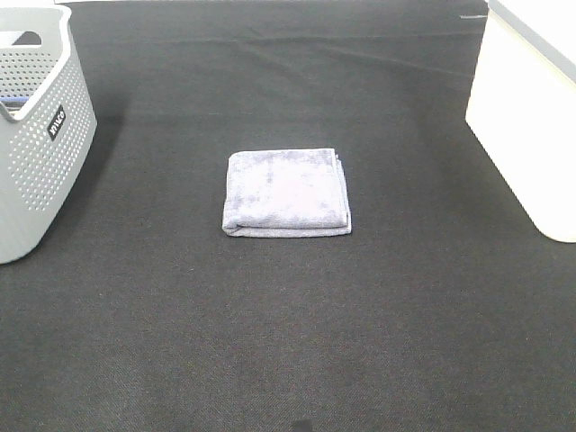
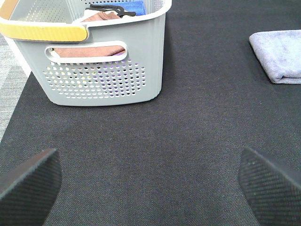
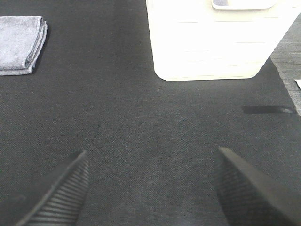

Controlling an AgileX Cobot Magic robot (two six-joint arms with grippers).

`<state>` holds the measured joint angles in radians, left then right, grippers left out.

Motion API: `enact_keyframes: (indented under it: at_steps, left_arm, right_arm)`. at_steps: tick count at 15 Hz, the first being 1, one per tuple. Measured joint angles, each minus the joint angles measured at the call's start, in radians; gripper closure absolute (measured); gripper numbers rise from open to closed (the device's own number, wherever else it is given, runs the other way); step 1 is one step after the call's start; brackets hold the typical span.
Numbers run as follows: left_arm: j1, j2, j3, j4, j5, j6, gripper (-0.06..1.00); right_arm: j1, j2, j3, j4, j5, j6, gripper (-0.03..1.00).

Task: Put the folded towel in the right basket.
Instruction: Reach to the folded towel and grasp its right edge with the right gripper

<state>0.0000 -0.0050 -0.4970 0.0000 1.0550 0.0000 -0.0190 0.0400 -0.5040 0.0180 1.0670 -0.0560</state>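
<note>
**Item 1, folded towel** (image 1: 286,192). Grey-lilac and squared into a flat pad, it is lying near the middle of the black mat (image 1: 288,351), well apart from both baskets. Its layered edges are showing on the side facing the right basket and along the near side. Nothing is touching it or holding it. It is sitting where either arm could come down on it from above, with bare mat on all four sides.

**Item 2, right basket** (image 1: 517,135). A white, smooth-walled basket is standing at the right edge of the mat, with its mouth mostly out of frame in the high view. The tall wall is facing the towel, so by my judgement a carried towel will have to be lifted over the rim rather than slid in.

**Item 3, right gripper** (image 3: 150,188). Its jaws are standing wide apart and gripping nothing, and it is hovering over bare mat, with the towel off to one side and the white basket ahead. It is the arm nearer the target, so it is likely the one to make the pick.

**Item 4, left gripper** (image 2: 150,183). Its jaws are likewise spread wide and empty, and it is hanging over bare mat in front of the left basket.

**Item 5, left basket** (image 1: 45,171). Grey and perforated, it is standing at the left edge of the mat and already holding cloths (image 2: 89,49). It is not the destination.

**Open room.** The mat between towel and right basket is lying unobstructed.
</note>
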Motion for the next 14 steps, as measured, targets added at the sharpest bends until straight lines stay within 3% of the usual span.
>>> enact_keyframes:
  at_steps: [14]
  left_arm:
    - [0.000,0.000,0.000,0.000,0.000,0.000,-0.03]
  right_arm:
    - [0.000,0.000,0.000,0.000,0.000,0.000,0.26]
